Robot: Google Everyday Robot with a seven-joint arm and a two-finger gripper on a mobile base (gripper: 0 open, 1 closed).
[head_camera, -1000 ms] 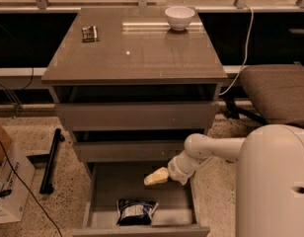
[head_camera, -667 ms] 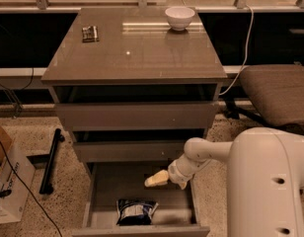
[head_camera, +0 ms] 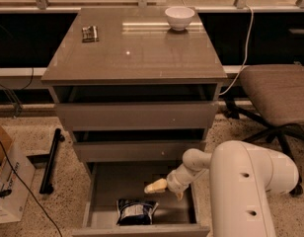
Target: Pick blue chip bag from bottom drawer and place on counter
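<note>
bottom drawer (head_camera: 91,201) stands pulled out, so its contents can be reached from above; blue chip bag (head_camera: 136,211) lies crumpled on the drawer floor near the front wall, untouched; end effector (head_camera: 159,186) hangs inside the drawer, just above and right of the bag, apart from it; its fingers are spread; probably the approach step; tabletop (head_camera: 132,53) carries white bowl (head_camera: 179,17) and dark packet (head_camera: 90,33) rearward, leaving the front for placing.

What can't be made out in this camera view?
Blue chip bag print: too small to read.
Bottom drawer right side: hidden by the arm; gripper hovers over it, apart from the bag.
Upper drawers contents: shadowed under the counter.
Dark packet on counter: too small to identify.
</note>
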